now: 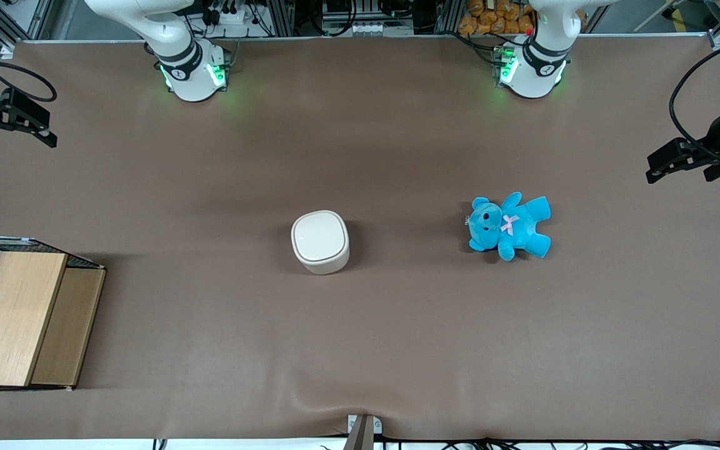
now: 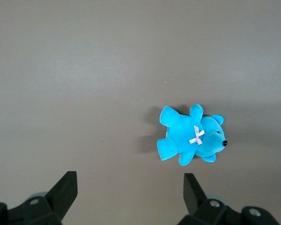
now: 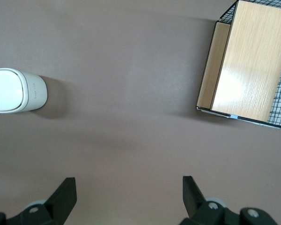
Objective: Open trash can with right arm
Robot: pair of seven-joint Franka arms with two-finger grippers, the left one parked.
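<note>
The trash can (image 1: 320,242) is a small cream-white rounded bin standing upright near the middle of the brown table, with its smooth lid down. It also shows in the right wrist view (image 3: 14,90), lid shut. My right arm's gripper (image 1: 22,145) hovers over the working arm's end of the table, far from the trash can and farther from the front camera than the wooden box. In the right wrist view the gripper (image 3: 129,187) is open and empty, with only bare table between its black fingers (image 3: 65,192).
A wooden box (image 1: 16,319) with a wire-grid side stands at the working arm's end of the table, near the front edge; it also shows in the right wrist view (image 3: 248,61). A blue teddy (image 1: 510,226) lies toward the parked arm's end, also in the left wrist view (image 2: 192,138).
</note>
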